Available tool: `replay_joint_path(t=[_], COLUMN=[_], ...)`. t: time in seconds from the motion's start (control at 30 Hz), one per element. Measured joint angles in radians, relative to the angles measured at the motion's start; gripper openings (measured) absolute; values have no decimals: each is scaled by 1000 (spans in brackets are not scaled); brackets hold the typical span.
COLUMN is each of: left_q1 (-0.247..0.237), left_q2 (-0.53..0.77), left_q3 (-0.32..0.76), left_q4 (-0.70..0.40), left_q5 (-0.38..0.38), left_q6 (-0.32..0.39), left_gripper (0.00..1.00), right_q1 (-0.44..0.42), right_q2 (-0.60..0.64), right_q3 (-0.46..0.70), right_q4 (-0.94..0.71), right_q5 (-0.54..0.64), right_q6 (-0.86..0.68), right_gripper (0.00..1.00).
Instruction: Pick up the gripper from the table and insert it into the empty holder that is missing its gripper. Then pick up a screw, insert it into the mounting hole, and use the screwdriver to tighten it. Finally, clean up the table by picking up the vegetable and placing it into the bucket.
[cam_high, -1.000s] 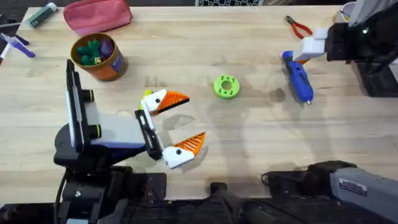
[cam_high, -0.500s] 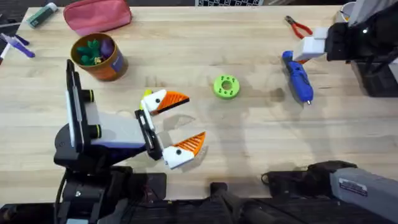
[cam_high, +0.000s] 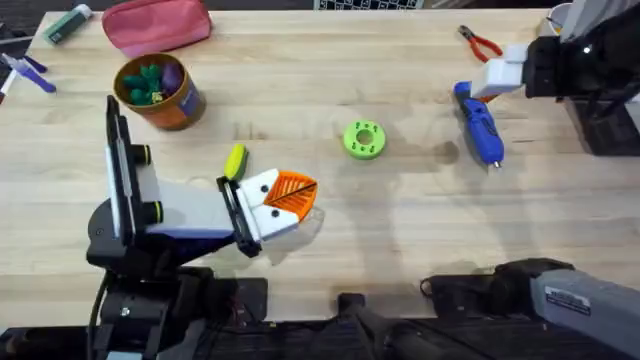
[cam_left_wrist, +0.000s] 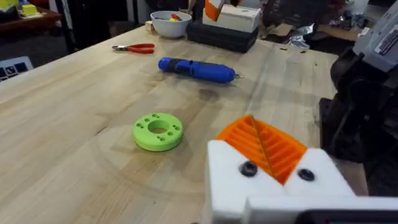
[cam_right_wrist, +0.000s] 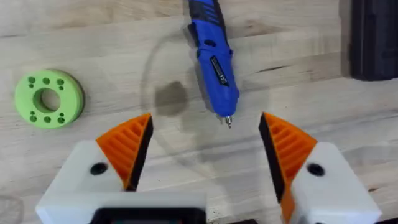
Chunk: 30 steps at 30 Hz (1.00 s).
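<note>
Vegetable (cam_high: 236, 160), small and yellow-green, lies on the wooden table (cam_high: 400, 230) just beside the left claw (cam_high: 288, 194), on the side toward the bucket (cam_high: 160, 91); whether it touches the claw's white finger mount cannot be told from above; the left claw is clenched, its two orange ribbed pads pressed together into one wedge with nothing between them, and the left wrist view shows the same closed wedge (cam_left_wrist: 261, 148) low over the bare wood.

The bucket, round and orange-brown, stands upright toward the far left of the table, well apart from the vegetable; green and purple things sit inside it, too small to name; a pink pouch (cam_high: 158, 24) lies just beyond it at the far edge.

A round green disc (cam_high: 363, 139) with holes lies flat near the middle of the table, apart from the left claw's tip; past it to the right the blue screwdriver (cam_high: 479, 124) lies on its side, its thin metal tip pointing toward the near edge.

The right claw (cam_right_wrist: 202, 149) is released, its orange pads spread wide; it hovers over the screwdriver without touching it, and in the right wrist view the metal tip (cam_right_wrist: 228, 122) lies between the two pads; red-handled pliers (cam_high: 480, 42) lie at the far right edge, and a white bowl (cam_left_wrist: 171, 23) stands beyond them.
</note>
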Motion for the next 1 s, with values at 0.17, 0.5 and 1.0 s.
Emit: replay_joint_path(t=[0.17, 0.5, 1.0], left_q1=[0, 0, 0], left_q2=[0, 0, 0], left_q3=[0, 0, 0], left_q4=[0, 0, 0], left_q5=[0, 0, 0], left_q6=[0, 0, 0], left_gripper=[9, 8, 8], right_q1=[0, -41, -177], right_q2=[0, 27, 301], right_q3=[0, 0, 104], right_q4=[15, 92, 133], right_q5=[0, -3, -110], right_q6=[0, -81, -322], right_gripper=[994, 991, 991])
